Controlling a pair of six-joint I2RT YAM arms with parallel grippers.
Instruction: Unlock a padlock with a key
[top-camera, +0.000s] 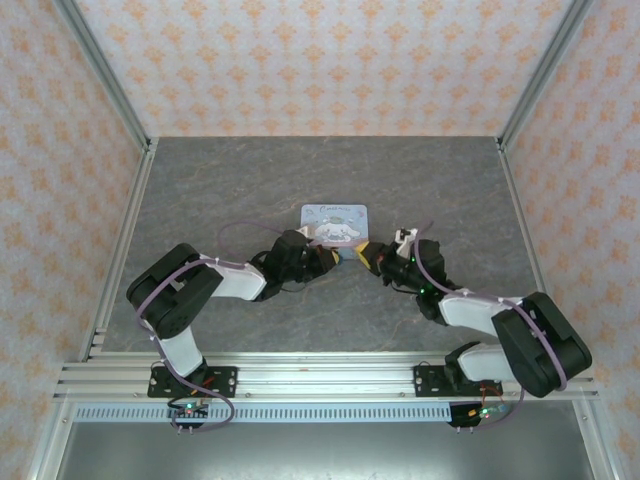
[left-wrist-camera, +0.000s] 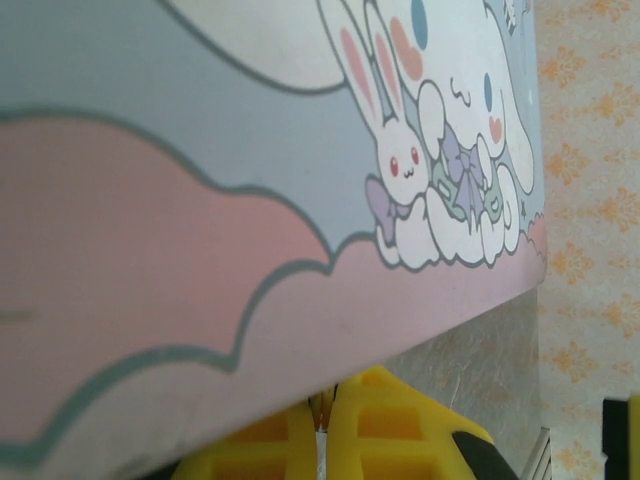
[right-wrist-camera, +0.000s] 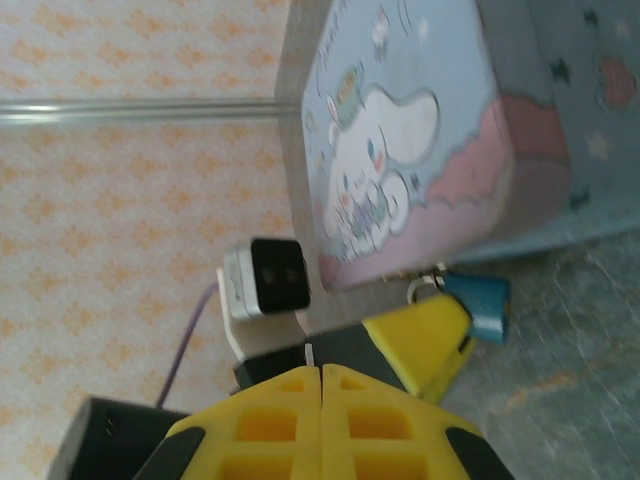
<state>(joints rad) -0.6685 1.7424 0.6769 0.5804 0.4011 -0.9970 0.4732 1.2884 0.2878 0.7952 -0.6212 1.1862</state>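
Padlock (right-wrist-camera: 481, 306), key (right-wrist-camera: 309, 353) and tin (right-wrist-camera: 400, 150) are numbering one each, grippers two. Nearest, on the tin's near side, the right gripper (right-wrist-camera: 320, 378) is clenching the key, a thin pale sliver poking out past its yellow tips. Just beyond it, the left gripper (right-wrist-camera: 440, 330) has its tip by the padlock; whether they are touching I cannot tell. Farther on, the padlock is hanging by its silver shackle (right-wrist-camera: 424, 290) at the tin's near edge, and the tin is lying flat behind it.
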